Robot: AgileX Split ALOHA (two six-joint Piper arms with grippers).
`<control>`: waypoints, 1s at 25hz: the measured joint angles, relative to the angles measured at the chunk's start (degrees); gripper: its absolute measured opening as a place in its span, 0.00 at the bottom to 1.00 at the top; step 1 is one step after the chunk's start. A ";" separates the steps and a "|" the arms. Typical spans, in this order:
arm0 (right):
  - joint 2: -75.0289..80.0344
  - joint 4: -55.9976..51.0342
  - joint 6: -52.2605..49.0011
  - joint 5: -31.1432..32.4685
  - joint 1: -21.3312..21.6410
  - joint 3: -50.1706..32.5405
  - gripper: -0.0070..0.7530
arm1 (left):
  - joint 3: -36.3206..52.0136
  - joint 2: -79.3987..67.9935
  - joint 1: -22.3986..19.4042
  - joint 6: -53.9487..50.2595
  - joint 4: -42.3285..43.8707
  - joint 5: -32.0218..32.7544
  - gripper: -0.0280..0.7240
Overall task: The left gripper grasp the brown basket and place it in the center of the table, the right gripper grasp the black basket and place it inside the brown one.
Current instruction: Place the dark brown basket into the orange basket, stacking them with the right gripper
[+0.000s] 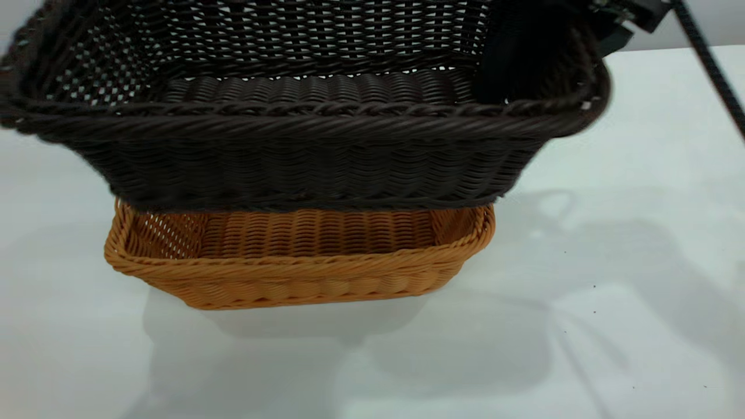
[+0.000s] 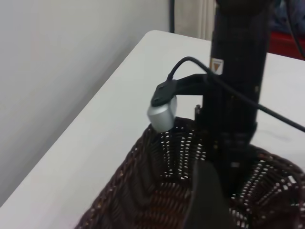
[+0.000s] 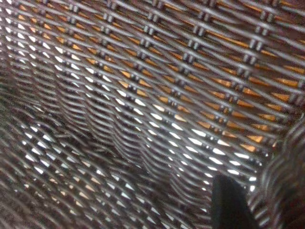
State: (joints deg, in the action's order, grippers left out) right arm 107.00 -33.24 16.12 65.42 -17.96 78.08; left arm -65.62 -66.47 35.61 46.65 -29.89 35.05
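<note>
Black basket (image 1: pixel 302 116), long axis left-right, hangs over brown basket (image 1: pixel 297 267), pinched by right pincer (image 1: pixel 524 58).

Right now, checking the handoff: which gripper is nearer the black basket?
Right. The right gripper reaches inside the black basket at its corner, holding it above the brown basket. The left gripper is out of view, its wrist camera looking on from beside the basket.

The black basket (image 1: pixel 302 151), cut off at the exterior view's top edge, hides the far rim of the brown basket (image 1: pixel 291 273). A dark end effector (image 1: pixel 524 58) inside its right end is blurred; its fingers grip the wicker.
</note>
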 joint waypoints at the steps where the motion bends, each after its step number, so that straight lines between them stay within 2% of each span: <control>1: 0.73 -0.58 -0.13 -0.05 0.05 0.63 0.38 | 0.00 0.00 0.00 0.00 0.00 0.06 0.60; 15: 7.66 -0.84 2.05 -1.87 -3.15 5.48 0.38 | 0.05 0.00 0.00 -0.06 0.06 0.39 0.60; 25: 10.47 0.65 2.77 -5.29 -3.22 6.40 0.38 | 0.05 0.00 0.00 -0.13 -0.13 1.72 0.60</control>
State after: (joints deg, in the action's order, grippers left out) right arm 117.46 -32.59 18.90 60.13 -21.18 84.48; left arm -65.56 -66.47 35.61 46.52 -30.02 36.78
